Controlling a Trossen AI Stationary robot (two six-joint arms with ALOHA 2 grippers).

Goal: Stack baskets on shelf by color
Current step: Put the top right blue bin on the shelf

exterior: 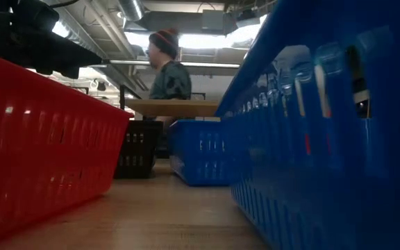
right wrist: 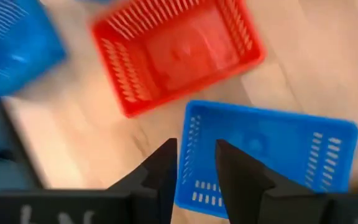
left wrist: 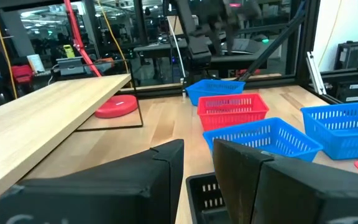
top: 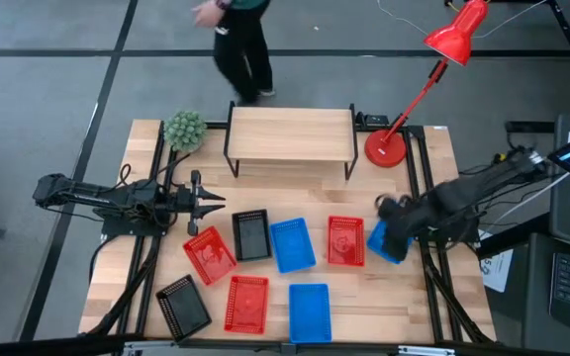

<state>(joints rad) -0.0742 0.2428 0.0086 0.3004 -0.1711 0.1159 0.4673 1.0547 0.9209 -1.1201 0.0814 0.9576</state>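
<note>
Baskets lie scattered on the front half of the table (top: 384,297); the shelf (top: 291,133) stands bare at the back, between a small green plant (top: 184,129) and a red desk lamp (top: 404,99). In a loose row from left: a red basket (top: 209,253), a black basket (top: 251,235), a blue basket (top: 292,244), a second red basket (top: 344,241), and a blue basket at the right edge (top: 384,243). Nearer the front lie a black one (top: 183,306), a red one (top: 247,302) and a blue one (top: 309,311).

The left gripper (left wrist: 197,162) hovers by the black basket in the row, fingers slightly parted, holding nothing. The right gripper (right wrist: 196,163) hangs over the rim of the rightmost blue basket, fingers a little apart, gripping nothing. A person (top: 240,44) stands beyond the table.
</note>
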